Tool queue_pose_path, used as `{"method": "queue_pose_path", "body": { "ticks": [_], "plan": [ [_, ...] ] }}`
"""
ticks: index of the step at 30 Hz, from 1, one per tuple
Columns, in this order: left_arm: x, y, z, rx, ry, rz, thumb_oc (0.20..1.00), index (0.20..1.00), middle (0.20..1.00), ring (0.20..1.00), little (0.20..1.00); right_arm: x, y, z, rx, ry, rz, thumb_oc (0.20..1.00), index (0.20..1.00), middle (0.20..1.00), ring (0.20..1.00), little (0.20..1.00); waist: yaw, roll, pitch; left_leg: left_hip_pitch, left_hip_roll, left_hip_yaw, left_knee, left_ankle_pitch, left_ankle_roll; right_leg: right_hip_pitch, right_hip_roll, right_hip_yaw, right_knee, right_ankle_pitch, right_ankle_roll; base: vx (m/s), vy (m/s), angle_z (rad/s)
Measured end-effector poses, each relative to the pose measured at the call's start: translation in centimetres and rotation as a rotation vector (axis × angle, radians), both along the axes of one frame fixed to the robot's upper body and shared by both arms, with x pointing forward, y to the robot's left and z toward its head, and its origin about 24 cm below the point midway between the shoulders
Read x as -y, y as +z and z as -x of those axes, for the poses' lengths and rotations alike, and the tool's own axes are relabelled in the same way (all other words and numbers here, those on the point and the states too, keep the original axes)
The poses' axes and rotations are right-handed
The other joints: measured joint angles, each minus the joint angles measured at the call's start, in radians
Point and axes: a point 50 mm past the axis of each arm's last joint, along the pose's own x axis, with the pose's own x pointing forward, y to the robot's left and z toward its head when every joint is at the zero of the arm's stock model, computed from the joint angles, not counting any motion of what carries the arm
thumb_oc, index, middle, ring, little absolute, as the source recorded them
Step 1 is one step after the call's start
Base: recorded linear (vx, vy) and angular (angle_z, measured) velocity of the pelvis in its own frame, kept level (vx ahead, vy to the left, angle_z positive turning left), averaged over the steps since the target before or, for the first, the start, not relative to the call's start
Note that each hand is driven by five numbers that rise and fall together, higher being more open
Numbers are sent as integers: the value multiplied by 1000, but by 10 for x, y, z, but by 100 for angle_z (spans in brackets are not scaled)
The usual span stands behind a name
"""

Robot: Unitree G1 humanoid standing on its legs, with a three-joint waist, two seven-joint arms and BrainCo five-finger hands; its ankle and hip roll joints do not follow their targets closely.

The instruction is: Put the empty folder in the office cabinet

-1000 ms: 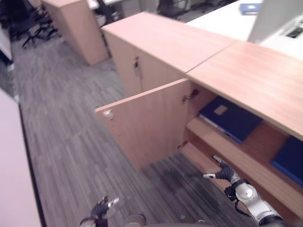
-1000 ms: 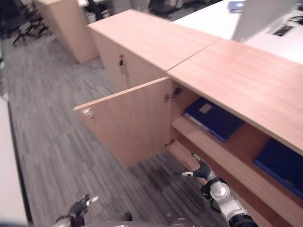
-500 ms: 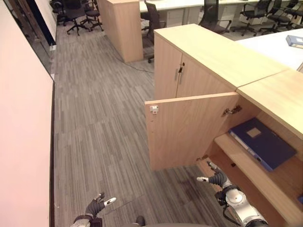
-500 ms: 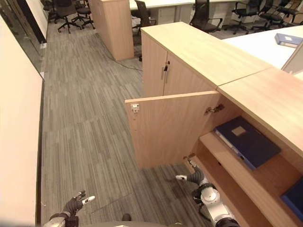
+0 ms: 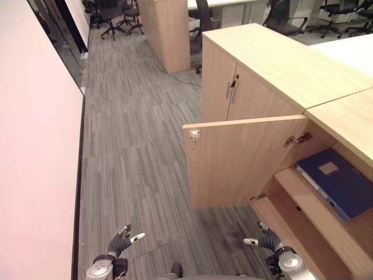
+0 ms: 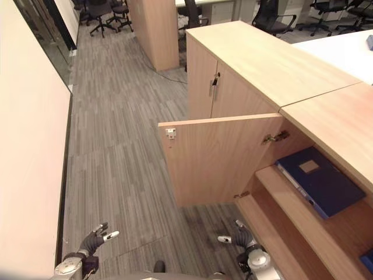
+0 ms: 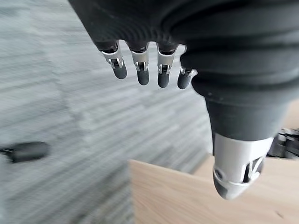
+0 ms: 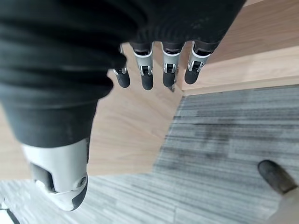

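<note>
The light wooden office cabinet (image 5: 274, 64) stands open-doored; a dark blue flat folder (image 5: 338, 184) lies on its shelf at three o'clock — its far edge cut off. Left hand (image 5: 119, 243) and right hand (image 5: 268, 240) hang low, fingers relaxed, holding nothing.

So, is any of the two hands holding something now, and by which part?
Nothing is held. The left hand and the right hand both hang open over the floor; the blue folder lies on the cabinet shelf.

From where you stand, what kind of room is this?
Most likely an open-plan office: low wooden cabinets, one with its door open on a blue folder lying on a shelf, wheeled office chairs farther back, and grey striped carpet.
</note>
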Motion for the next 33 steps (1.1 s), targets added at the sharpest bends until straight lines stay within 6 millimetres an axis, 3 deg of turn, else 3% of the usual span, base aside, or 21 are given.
{"method": "queue_pose_path", "body": {
  "ticks": [2,7,9,12,19,23,28,33],
  "plan": [
    [2,4,-9,30,-9,3,1000,1000,1000,1000,1000,2,0,1,-6,3,3,1000,1000,1000,1000,1000,-4,3,-6,5,1,4,0,-3,-4,12,4,7,-14,10,-2,67,-21,-20],
    [-2,38,-66,197,-39,-34,1000,1000,1000,1000,1000,-3,-3,6,-34,41,-15,1000,1000,1000,1000,1000,-39,-3,-30,36,4,55,-10,-19,-11,29,14,55,-66,38,-2,49,-12,-26],
    [-22,59,-92,245,-42,-119,1000,1000,1000,1000,1000,-10,-7,11,-62,81,-26,1000,1000,1000,1000,1000,-59,-1,-43,40,10,87,-10,-30,-19,26,19,83,-70,51,3,45,-16,-49],
    [-37,79,-118,292,1,-144,1000,1000,1000,1000,1000,-9,-11,26,-107,88,-32,1000,1000,1000,1000,1000,-100,-3,-56,55,10,113,-10,-32,-17,21,21,107,-86,58,2,19,-13,-27],
    [-53,112,-147,369,55,-172,1000,1000,1000,1000,1000,-3,-13,35,-151,120,-21,1000,1000,1000,1000,1000,-144,-14,-63,61,14,165,-10,-33,-17,2,27,151,-93,78,2,21,-1,-23],
    [-49,131,-165,446,67,-136,1000,1000,1000,1000,1000,-2,-12,35,-150,122,-18,1000,1000,1000,1000,1000,-184,-42,-59,60,14,190,-10,-33,-18,-14,28,175,-94,87,1,5,3,-20],
    [-33,166,-194,557,25,-93,1000,1000,1000,1000,1000,-3,-12,33,-146,131,-21,1000,1000,1000,1000,1000,-199,-71,-47,32,14,210,-10,-32,-17,-54,28,196,-98,104,4,-10,-5,-14],
    [-32,173,-201,571,52,-73,1000,1000,1000,1000,1000,-10,-13,32,-153,169,-27,1000,1000,1000,1000,1000,-219,-86,-38,27,14,225,-10,-32,-17,-67,30,212,-93,111,-2,3,1,-9]
  ]
}}
